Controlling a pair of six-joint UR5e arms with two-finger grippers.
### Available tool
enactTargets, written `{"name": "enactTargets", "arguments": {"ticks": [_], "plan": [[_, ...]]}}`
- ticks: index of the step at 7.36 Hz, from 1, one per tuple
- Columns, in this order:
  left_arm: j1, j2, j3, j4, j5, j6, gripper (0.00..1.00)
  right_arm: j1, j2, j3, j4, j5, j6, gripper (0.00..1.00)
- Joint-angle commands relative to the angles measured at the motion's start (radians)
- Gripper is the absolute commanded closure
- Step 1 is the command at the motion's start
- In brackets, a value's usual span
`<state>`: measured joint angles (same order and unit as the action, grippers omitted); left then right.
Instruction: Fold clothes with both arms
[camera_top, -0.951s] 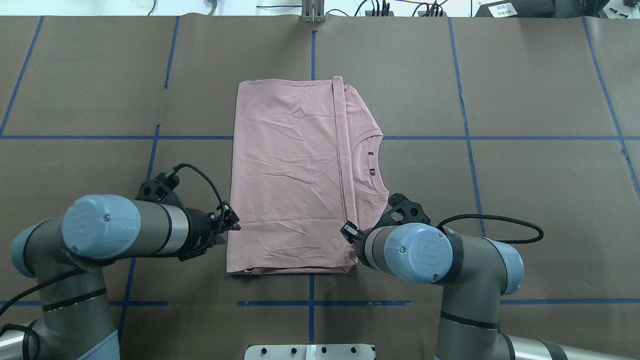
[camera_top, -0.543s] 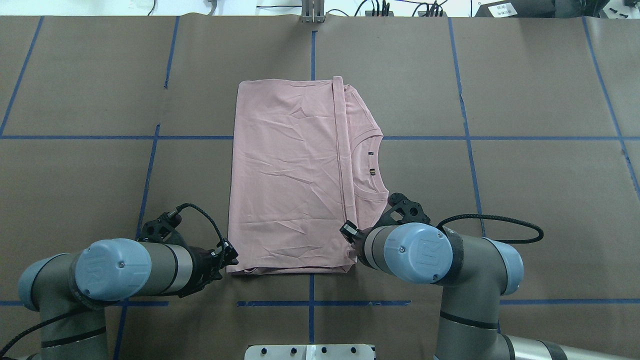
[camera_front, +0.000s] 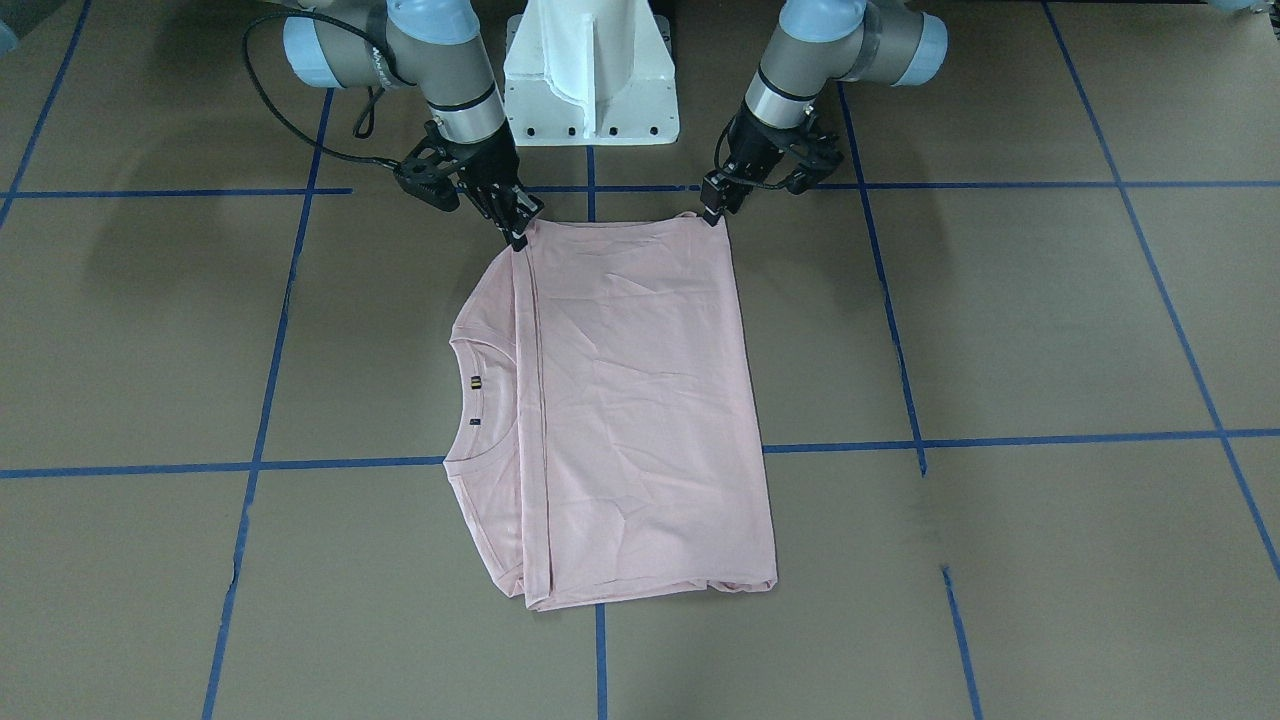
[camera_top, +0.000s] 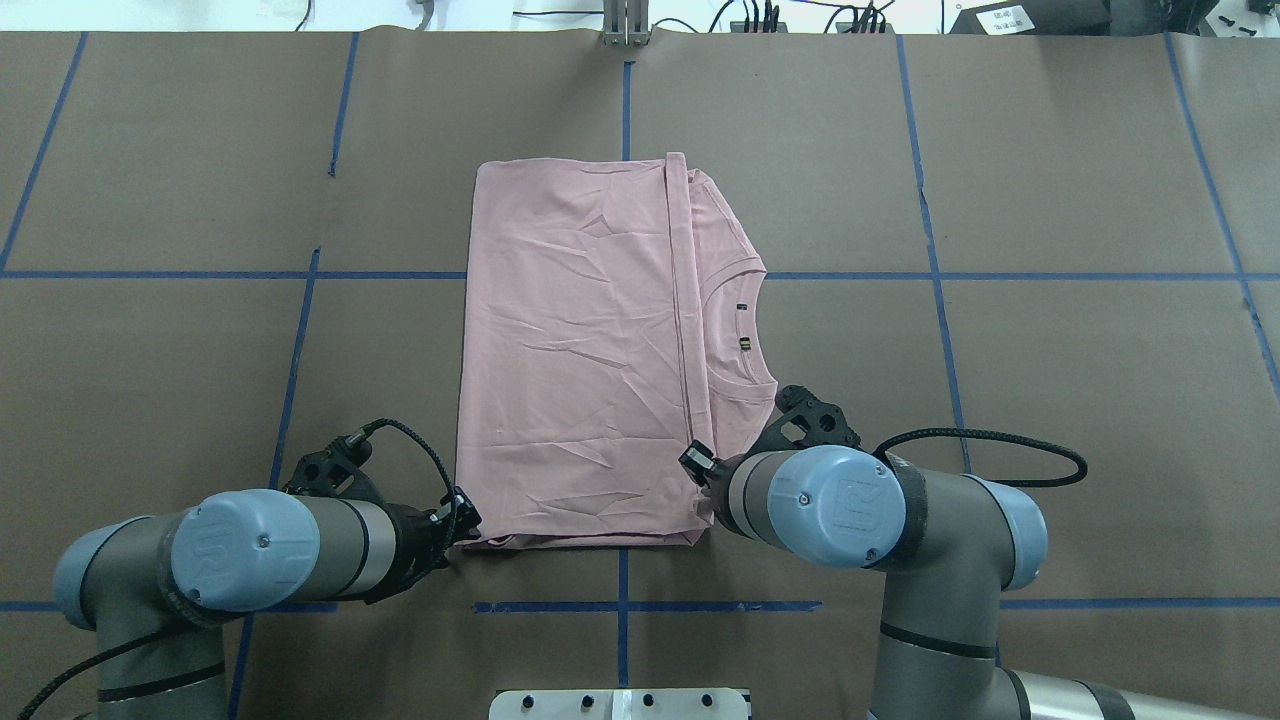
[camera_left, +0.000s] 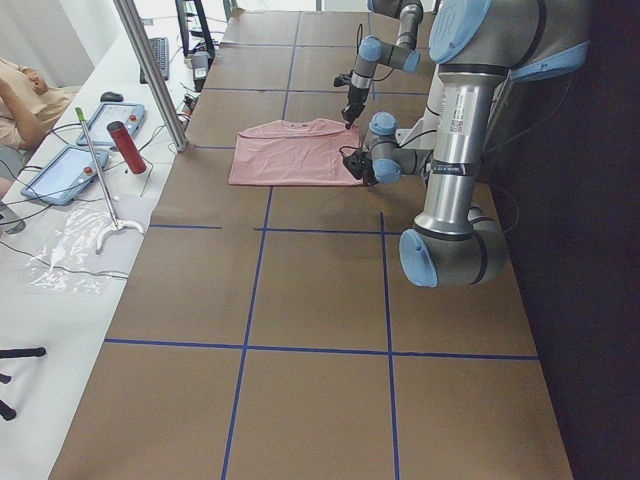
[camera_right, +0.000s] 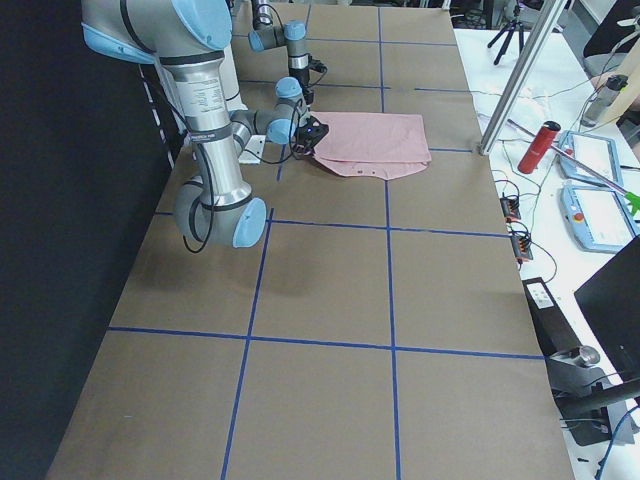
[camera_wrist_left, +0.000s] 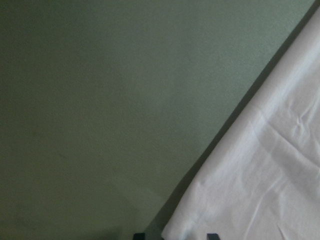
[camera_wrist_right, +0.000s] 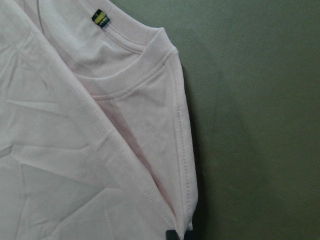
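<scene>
- One T-shirt (camera_top: 570, 350) lies flat, plain side up and partly folded, midway between the left and right edges of the worktop (camera_top: 1050, 400). Its collar (camera_top: 757, 320) points toward the right edge.
- It looks light, soft and limp, so it will likely sag and crease when lifted; grip both corners nearest the robot's edge through all layers.
- Two arms, two claws: the left claw (camera_front: 712, 212) is released, tips astride the near left corner. The right claw (camera_front: 520, 235) sits at the near right corner; it is clenched on the cloth.
</scene>
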<state>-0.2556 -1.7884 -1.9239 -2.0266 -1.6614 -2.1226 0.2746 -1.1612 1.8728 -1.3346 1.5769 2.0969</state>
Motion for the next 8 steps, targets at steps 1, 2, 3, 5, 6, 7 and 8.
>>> {"name": "enactTargets", "arguments": {"ticks": [1, 2, 3, 5, 6, 7, 8], "plan": [[0.001, -0.022, 0.029, 0.0, 0.0, 0.0, 0.51, 0.0, -0.002, 0.011, -0.002, 0.002, 0.0, 1.0], [0.001, -0.026, 0.032, 0.0, 0.002, -0.002, 0.67, 0.0, -0.003, 0.009, -0.002, 0.0, 0.0, 1.0], [-0.002, -0.028, 0.032, 0.0, 0.002, -0.005, 1.0, 0.0, -0.005, 0.011, -0.002, 0.0, 0.0, 1.0], [-0.02, -0.028, 0.019, 0.037, 0.022, 0.003, 1.0, 0.0, -0.005, 0.008, -0.002, 0.0, -0.002, 1.0], [-0.034, -0.028, -0.021, 0.043, 0.022, 0.006, 1.0, 0.0, -0.005, 0.009, -0.002, 0.0, -0.002, 1.0], [-0.043, -0.011, -0.106, 0.06, 0.019, 0.007, 1.0, 0.0, -0.005, 0.014, -0.002, 0.0, -0.002, 1.0], [-0.044, -0.008, -0.212, 0.134, 0.017, -0.005, 1.0, 0.009, -0.018, 0.072, -0.003, 0.0, 0.0, 1.0]]}}
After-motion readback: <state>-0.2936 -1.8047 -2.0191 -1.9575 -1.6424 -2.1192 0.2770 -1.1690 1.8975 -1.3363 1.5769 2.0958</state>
